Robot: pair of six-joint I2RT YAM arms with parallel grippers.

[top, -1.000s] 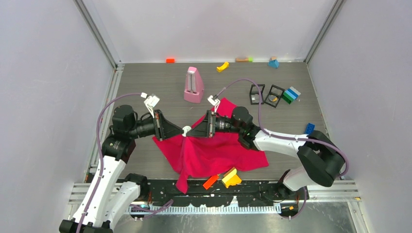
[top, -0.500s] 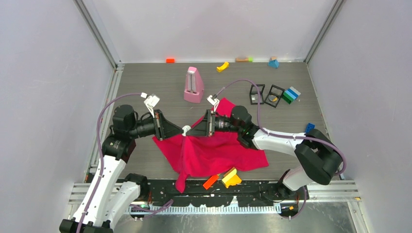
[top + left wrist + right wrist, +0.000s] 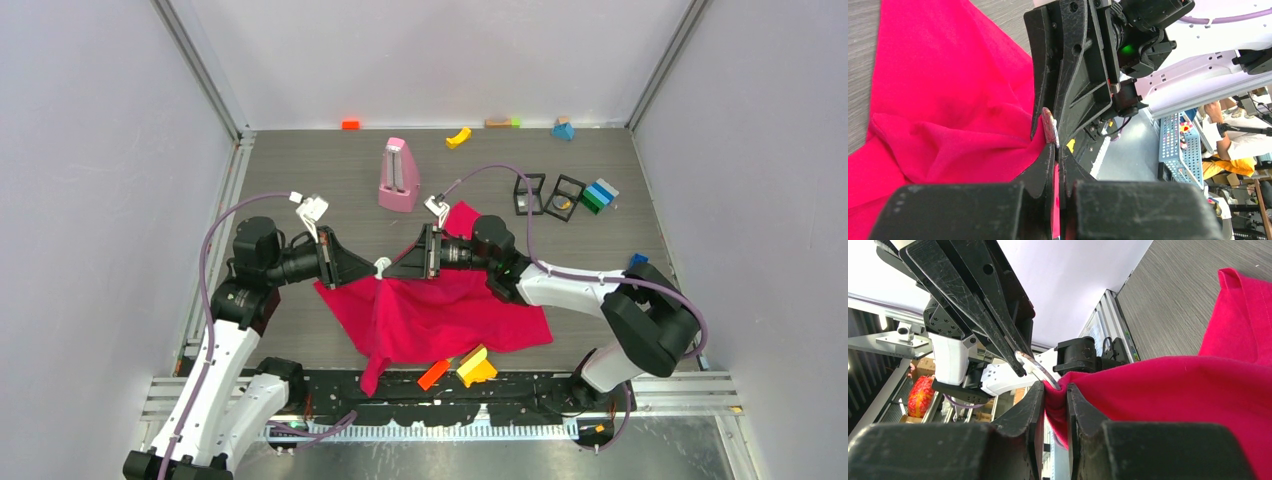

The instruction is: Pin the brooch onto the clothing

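Observation:
The crimson-pink T-shirt (image 3: 450, 310) lies crumpled on the table, with one fold lifted. My right gripper (image 3: 394, 271) is shut on that raised fold (image 3: 1083, 390), which fills the gap between its jaws (image 3: 1054, 386). My left gripper (image 3: 370, 270) is shut on the small silver-white brooch (image 3: 382, 266). The brooch sticks out past the left fingertips (image 3: 1049, 125), and its tip touches the pinched fold of cloth (image 3: 1035, 365). The two grippers meet tip to tip above the shirt's left part. The brooch's pin is hidden.
A pink metronome (image 3: 400, 175) stands behind the grippers. Orange (image 3: 433, 375) and yellow (image 3: 476, 366) blocks lie at the shirt's near edge. Two black wire cubes (image 3: 548, 195), stacked blue-green blocks (image 3: 600, 194) and a blue block (image 3: 637, 262) are at the right. Small blocks line the far wall.
The right arm has crept slightly left and away, but the meeting point of the grippers has barely moved. Both grips are unchanged.

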